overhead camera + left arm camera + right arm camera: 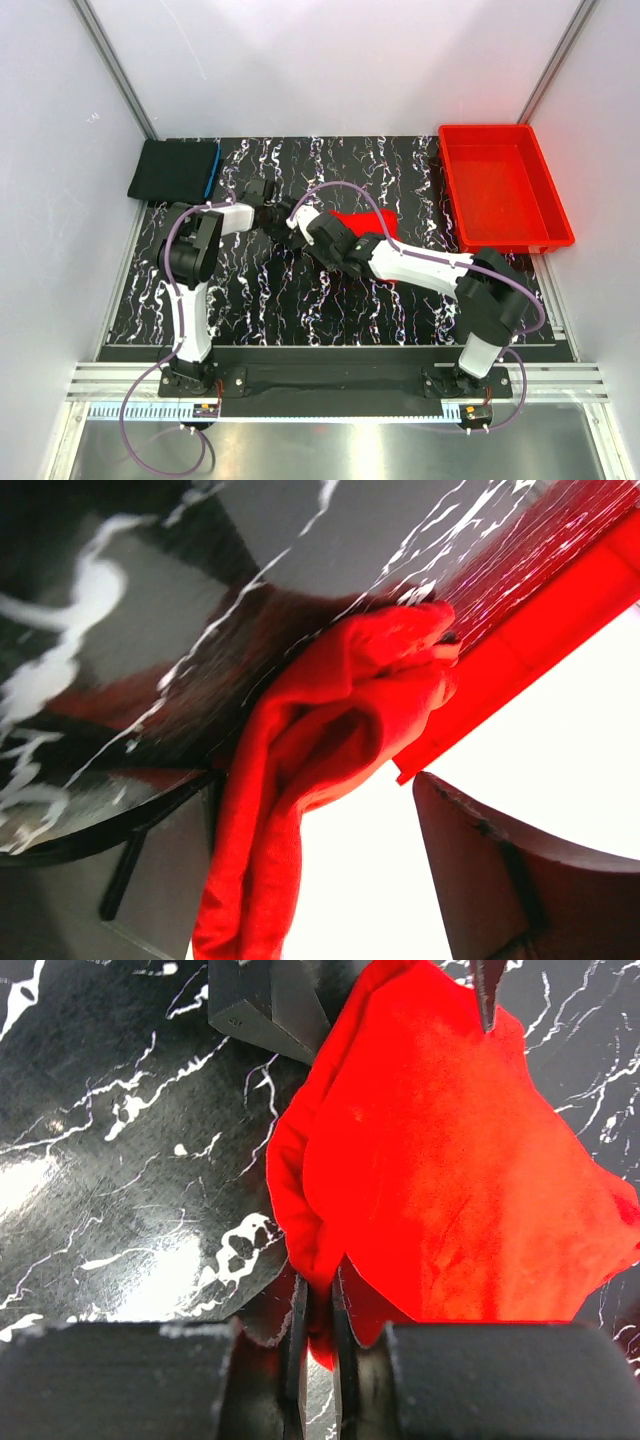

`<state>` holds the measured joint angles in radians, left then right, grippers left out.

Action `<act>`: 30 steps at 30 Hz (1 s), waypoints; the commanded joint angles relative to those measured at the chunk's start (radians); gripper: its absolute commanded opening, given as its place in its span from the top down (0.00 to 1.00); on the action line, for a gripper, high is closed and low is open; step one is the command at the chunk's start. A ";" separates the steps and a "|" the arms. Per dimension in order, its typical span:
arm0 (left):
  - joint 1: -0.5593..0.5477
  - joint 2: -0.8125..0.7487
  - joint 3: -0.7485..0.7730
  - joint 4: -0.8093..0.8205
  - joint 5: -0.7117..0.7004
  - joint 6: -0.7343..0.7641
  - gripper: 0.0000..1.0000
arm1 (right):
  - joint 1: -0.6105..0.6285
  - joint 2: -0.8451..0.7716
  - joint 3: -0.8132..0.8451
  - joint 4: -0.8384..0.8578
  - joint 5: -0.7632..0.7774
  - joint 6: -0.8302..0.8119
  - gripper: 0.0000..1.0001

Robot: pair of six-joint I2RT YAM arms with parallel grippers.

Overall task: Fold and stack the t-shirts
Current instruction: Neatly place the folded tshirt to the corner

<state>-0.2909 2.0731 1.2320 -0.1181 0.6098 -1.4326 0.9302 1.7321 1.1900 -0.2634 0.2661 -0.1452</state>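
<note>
Pinching red t-shirt (450, 1160), right hand (318, 1310) clamped; left hand (265, 198) seemingly wide open; red bin (450, 185) apart.

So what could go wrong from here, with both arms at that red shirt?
The right gripper pinches only a thin edge of the red t-shirt, so it might slip free. The shirt lies bunched, not flat, so a fold may come out crooked. The left gripper sits very close to the right one, so the arms could bump.
</note>
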 commanded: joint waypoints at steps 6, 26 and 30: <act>-0.002 0.085 0.060 -0.060 -0.056 0.107 0.43 | -0.024 -0.057 0.010 0.035 -0.051 0.035 1.00; 0.022 0.039 0.621 -0.765 -0.632 0.952 1.00 | -0.037 -0.360 0.063 -0.510 -0.025 0.398 0.04; 0.022 -0.080 0.543 -0.663 -0.745 1.107 1.00 | -0.037 -0.445 0.017 -0.523 -0.021 0.427 0.01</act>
<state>-0.2752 2.1300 1.8004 -0.7868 0.0383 -0.5285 0.9016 1.3521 1.2339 -0.7185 0.2192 0.2142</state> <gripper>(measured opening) 0.057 0.983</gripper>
